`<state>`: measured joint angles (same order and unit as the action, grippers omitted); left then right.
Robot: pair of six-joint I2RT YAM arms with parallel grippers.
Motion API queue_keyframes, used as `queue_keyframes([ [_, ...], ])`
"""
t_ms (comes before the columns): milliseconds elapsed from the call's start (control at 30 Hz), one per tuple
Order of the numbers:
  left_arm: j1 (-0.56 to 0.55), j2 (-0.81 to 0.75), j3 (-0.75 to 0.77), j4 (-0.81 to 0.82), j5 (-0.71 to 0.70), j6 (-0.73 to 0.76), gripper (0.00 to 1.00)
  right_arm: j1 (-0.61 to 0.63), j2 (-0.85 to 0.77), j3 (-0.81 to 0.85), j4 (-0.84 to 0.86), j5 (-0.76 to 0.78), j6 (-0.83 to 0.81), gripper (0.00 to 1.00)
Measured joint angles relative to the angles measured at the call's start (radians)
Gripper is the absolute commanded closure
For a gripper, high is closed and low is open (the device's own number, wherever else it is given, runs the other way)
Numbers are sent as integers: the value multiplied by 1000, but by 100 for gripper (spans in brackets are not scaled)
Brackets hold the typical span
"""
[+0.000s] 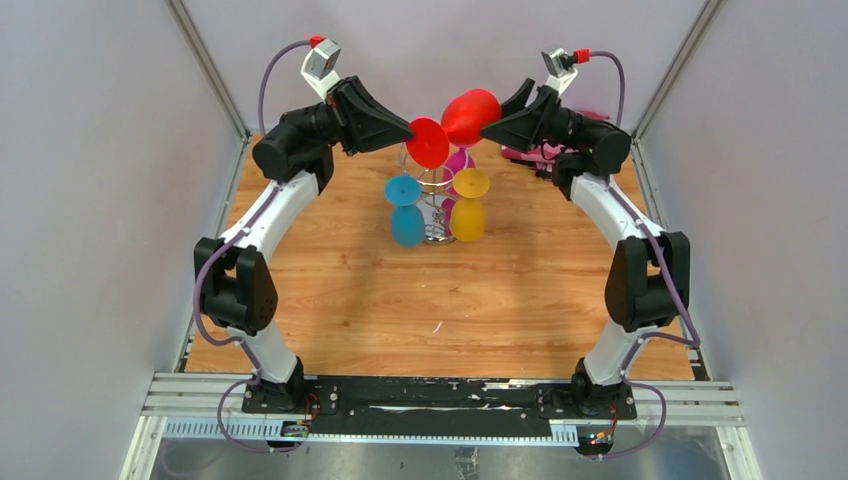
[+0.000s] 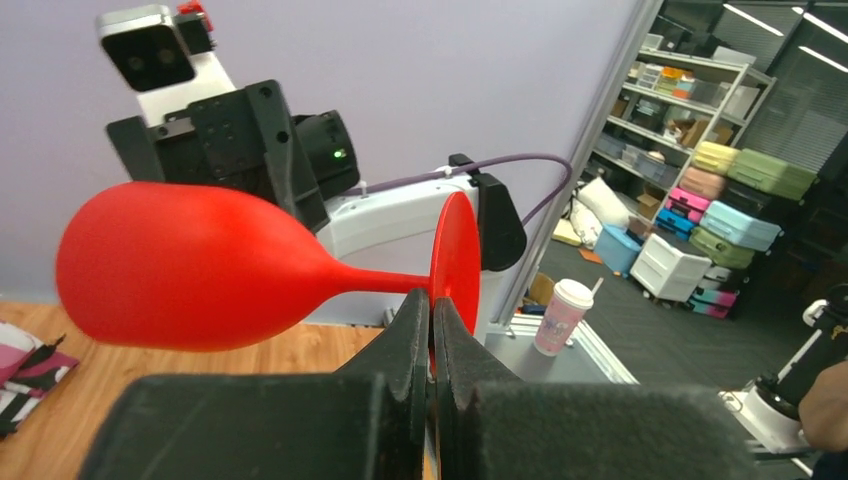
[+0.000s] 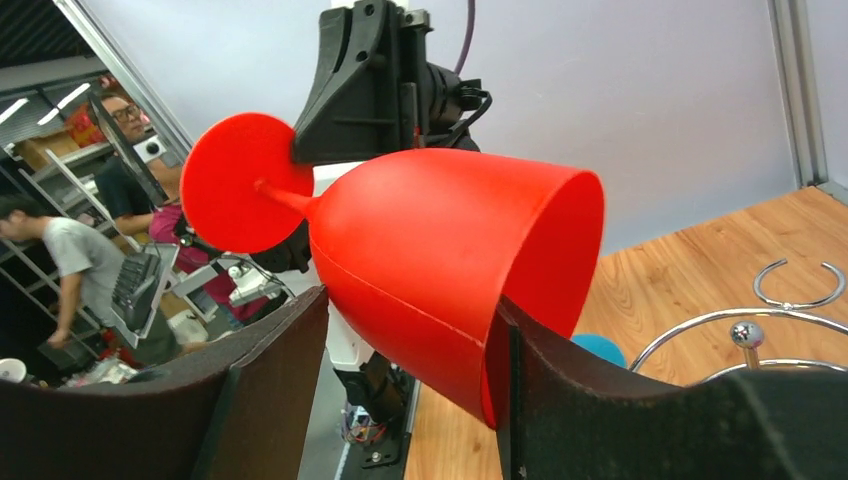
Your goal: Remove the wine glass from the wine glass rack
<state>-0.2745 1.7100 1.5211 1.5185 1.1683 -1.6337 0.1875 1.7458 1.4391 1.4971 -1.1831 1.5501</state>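
Observation:
The red wine glass (image 1: 470, 115) hangs level in the air above the wine glass rack (image 1: 436, 205), bowl to the right, foot to the left. My left gripper (image 1: 411, 133) is shut on the rim of its round foot, as the left wrist view (image 2: 432, 300) shows under the glass (image 2: 190, 265). My right gripper (image 1: 488, 126) is open around the bowl (image 3: 430, 260). In the right wrist view (image 3: 410, 296) one finger (image 3: 560, 390) touches the bowl's rim and a gap shows at the other. Blue (image 1: 405, 215), yellow (image 1: 468, 208) and magenta (image 1: 458, 160) glasses hang on the rack.
The chrome loops of the rack (image 3: 790, 300) show low at the right of the right wrist view. A pink and black object (image 1: 530, 152) lies at the back right of the wooden table (image 1: 440, 310). Pale walls close in the left, right and back.

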Motion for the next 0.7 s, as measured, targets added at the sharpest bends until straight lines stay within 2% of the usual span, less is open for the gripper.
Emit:
queue_keyframes([
  [167, 37, 42, 12, 1, 1, -7, 100, 6, -53, -31, -5, -3, -26, 44],
  [333, 57, 99, 11, 2, -2, -14, 100, 17, -117, -46, -3, -2, -39, 61],
  [400, 60, 108, 11, 2, -3, -17, 100, 18, -119, -46, -2, -2, -40, 70],
  [500, 62, 111, 11, 2, -2, -17, 100, 17, -106, -46, -3, 2, -29, 97],
  [533, 63, 111, 11, 1, -1, -14, 100, 18, -100, -46, 5, 4, -6, 100],
  [633, 84, 118, 3, -7, -2, -8, 99, 36, -99, -43, 34, 2, 23, 100],
  [700, 90, 118, 3, -9, -5, 3, 89, 37, -93, -40, 41, 4, 31, 100],
])
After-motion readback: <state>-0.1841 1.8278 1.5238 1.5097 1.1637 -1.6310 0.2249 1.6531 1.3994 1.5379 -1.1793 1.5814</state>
